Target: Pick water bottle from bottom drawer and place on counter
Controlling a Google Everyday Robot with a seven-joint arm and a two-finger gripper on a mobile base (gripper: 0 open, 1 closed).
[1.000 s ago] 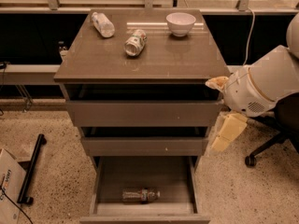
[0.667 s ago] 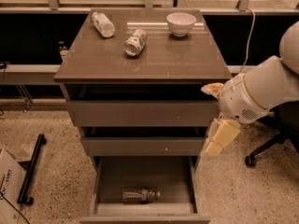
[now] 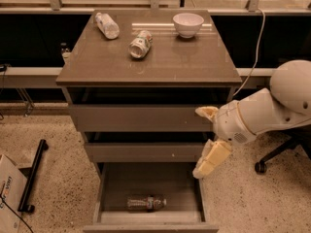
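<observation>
The water bottle (image 3: 146, 202), small and clear with a dark label band, lies on its side on the floor of the open bottom drawer (image 3: 114, 187). The counter (image 3: 170, 57) is the glossy grey-brown top of the cabinet. My gripper (image 3: 205, 142) is at the cabinet's right front, level with the upper two drawers, above and to the right of the bottle. Its cream fingers (image 3: 211, 158) stand wide apart and hold nothing; one points down toward the drawer's right edge.
On the counter lie a clear bottle with a white label (image 3: 107, 25), a green-and-white can (image 3: 139, 43) and a white bowl (image 3: 188, 24). A black bar (image 3: 31, 176) and a cardboard box (image 3: 8, 191) are on the floor at left. An office chair base (image 3: 272, 159) is at right.
My arm and gripper have moved left and down, closer to the cabinet's right front edge. The bottle and the drawer have not moved.
</observation>
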